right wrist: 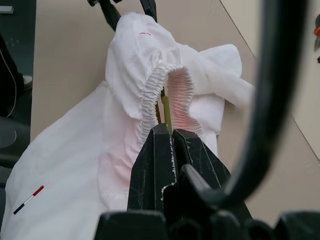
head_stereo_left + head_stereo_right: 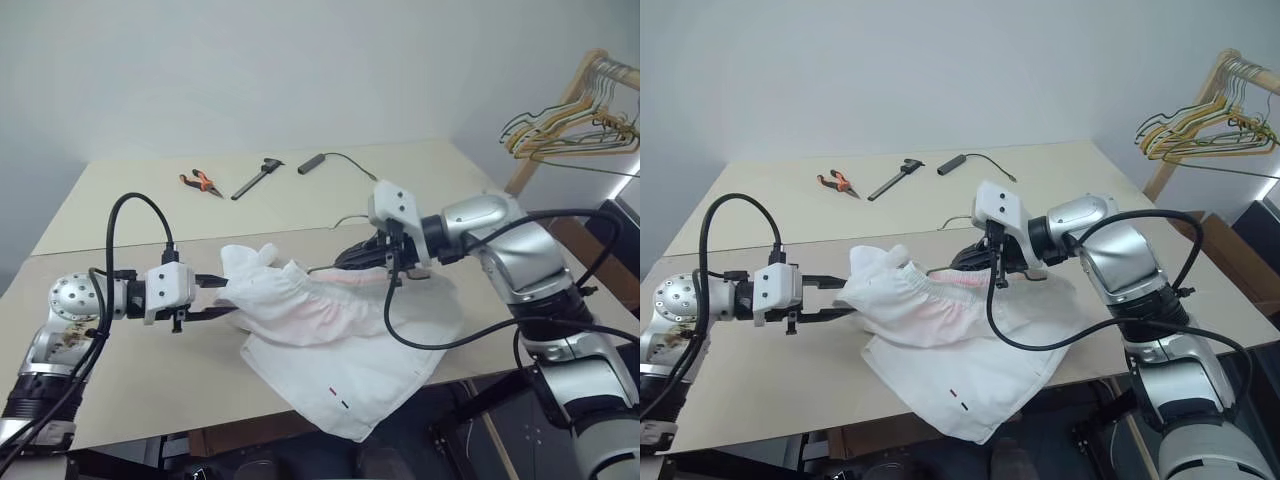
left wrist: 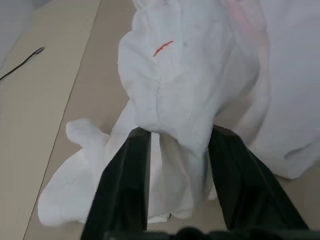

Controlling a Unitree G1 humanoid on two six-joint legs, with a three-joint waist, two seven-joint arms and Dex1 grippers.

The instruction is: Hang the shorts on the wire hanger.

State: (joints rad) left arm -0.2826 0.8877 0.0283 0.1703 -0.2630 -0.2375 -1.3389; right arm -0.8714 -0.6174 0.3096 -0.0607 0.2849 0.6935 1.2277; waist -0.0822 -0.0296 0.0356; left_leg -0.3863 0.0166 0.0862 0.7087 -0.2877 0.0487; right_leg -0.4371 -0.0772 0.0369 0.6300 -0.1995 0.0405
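head stereo pair overlooking table [image 2: 120,400], wrist cameras close (shorts [image 3: 190,90])

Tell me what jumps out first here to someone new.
The white shorts are stretched between both grippers at the table's near edge, one leg drooping over it. The right gripper is shut on a thin olive wire going into the gathered waistband, apparently the wire hanger; the left gripper straddles a bunched corner of cloth. Pliers lie far back, and a hanger bunch hangs on the right.

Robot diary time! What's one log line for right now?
left hand: open around shorts | right hand: shut on wire hanger inside waistband | hanging: unfinished
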